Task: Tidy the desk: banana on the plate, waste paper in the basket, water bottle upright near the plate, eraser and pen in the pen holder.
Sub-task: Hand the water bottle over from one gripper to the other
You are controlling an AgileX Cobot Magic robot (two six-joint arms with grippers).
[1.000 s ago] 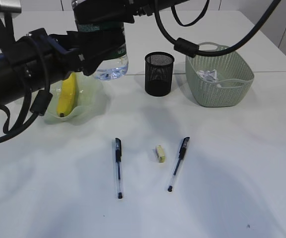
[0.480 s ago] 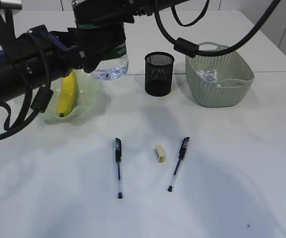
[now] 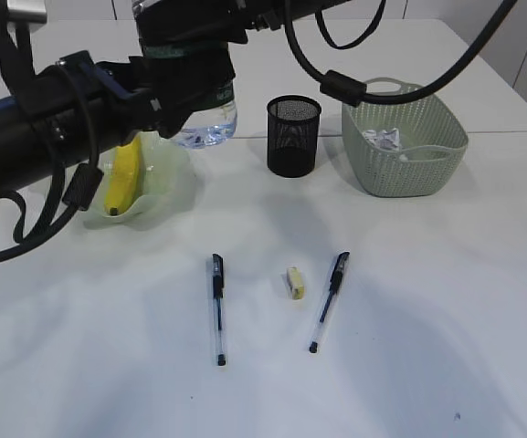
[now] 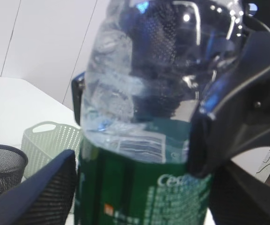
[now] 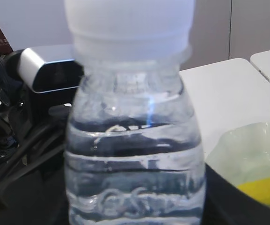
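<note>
The water bottle (image 3: 204,128) is held upright in the air, well above the desk (image 3: 409,365). From the side, my right gripper (image 3: 190,59) is shut on its upper body (image 5: 135,140). My left gripper (image 3: 164,99) is open, with its fingers on either side of the green label (image 4: 139,187). The banana (image 3: 123,178) lies on the plate. The waste paper (image 3: 386,139) sits in the basket (image 3: 409,173). The eraser (image 3: 295,282) lies between two pens (image 3: 217,306) (image 3: 329,299), in front of the pen holder (image 3: 293,137).
The left arm (image 3: 35,137) stretches across the plate's left side. Cables from the right arm (image 3: 336,87) hang over the pen holder and basket. The pen holder (image 4: 1,164) and basket (image 4: 50,140) show beyond the bottle in the left wrist view.
The left arm has shifted slightly, but its gripper has stayed in place round the bottle. The bottle and the right gripper have stayed in place.
</note>
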